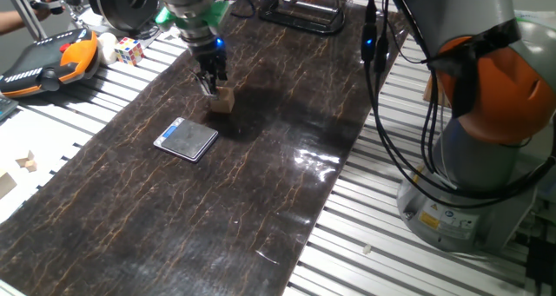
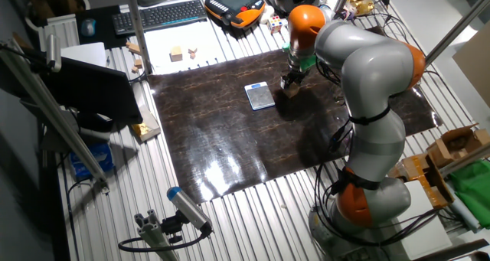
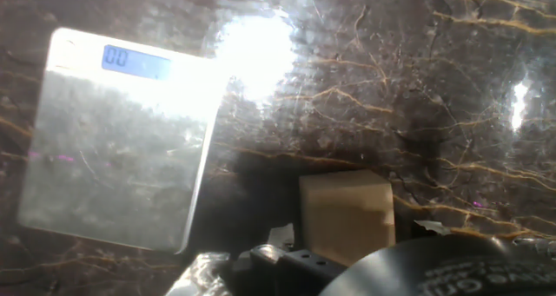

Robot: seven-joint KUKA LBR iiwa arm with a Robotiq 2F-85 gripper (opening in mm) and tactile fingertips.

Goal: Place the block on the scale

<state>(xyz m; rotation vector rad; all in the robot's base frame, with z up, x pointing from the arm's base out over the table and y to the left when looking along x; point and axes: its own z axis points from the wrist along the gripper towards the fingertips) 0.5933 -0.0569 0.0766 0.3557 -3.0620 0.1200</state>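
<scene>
KUKA arm (image 2: 367, 100), grey w/ orange joints, stood at the edge of the slatted aluminium table (image 1: 417, 261) and reached over a dark marble-pattern mat (image 1: 174, 218) that covered the middle of the table. In the other fixed view the arm bent across the mat's far side, wrist pointing down.

Orange-black pendant (image 1: 43, 66) lay on the slats beyond the mat's corner, w/ a multicoloured puzzle cube (image 1: 129, 50) just beside it. Black wire rack (image 1: 300, 14) sat at the mat's far end. Keyboard (image 2: 157, 14) at the table edge in the other fixed view; pale wood scraps (image 2: 177, 54) on white paper near it.

Scale (image 1: 186, 139) lay flat on the mat, dark top plate, silver rim, nothing on it. Hand view showed its blue display (image 3: 135, 62) lit, digits reading 00.

Gripper (image 1: 211, 87) pointed straight down, fingertips at the top of the block (image 1: 222, 100). Block was a small light-tan wooden cube resting on the mat, near the scale but apart from it, a strip of bare mat between. Hand view had the block low in frame right against the gripper body, scale off to one side. Jaws: open, not clamped on the block.
</scene>
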